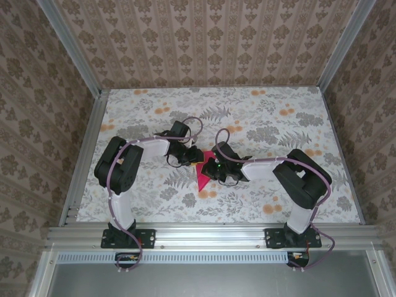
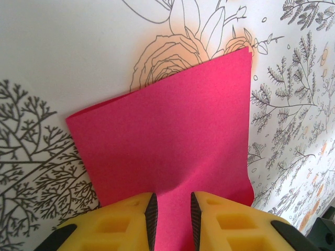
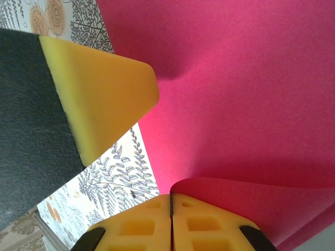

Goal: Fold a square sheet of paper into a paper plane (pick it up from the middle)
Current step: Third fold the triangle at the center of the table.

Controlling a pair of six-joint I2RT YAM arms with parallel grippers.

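Patterned walls (image 1: 185,43) close in a table (image 1: 278,130) under a floral cloth, and both arms meet near its middle. The paper (image 2: 172,130) lies doubled over, with two layers showing at its far edge. It spreads ahead of the left gripper (image 2: 173,201) and runs back between its fingertips. Those jaws stand a narrow gap apart with pink showing in the gap, so they look loose about the sheet rather than clamped on it. The right gripper (image 3: 171,197) is pinched closed, and a curled flap of the paper runs into the seam of its tips. I judge that it grips that edge. One left finger (image 3: 99,99) hangs just ahead of the right tips and to their left, over the sheet.

The right grip is only on an edge, so a pull away from the left gripper could slip the flap out or tear it. If the left jaws close or press off-line, the two layers may slide on each other and the crease will set crooked. A dragging finger could also push the whole sheet across the smooth cloth. With the two grippers this near each other, a small sideways error could knock them together and crumple the paper between them.
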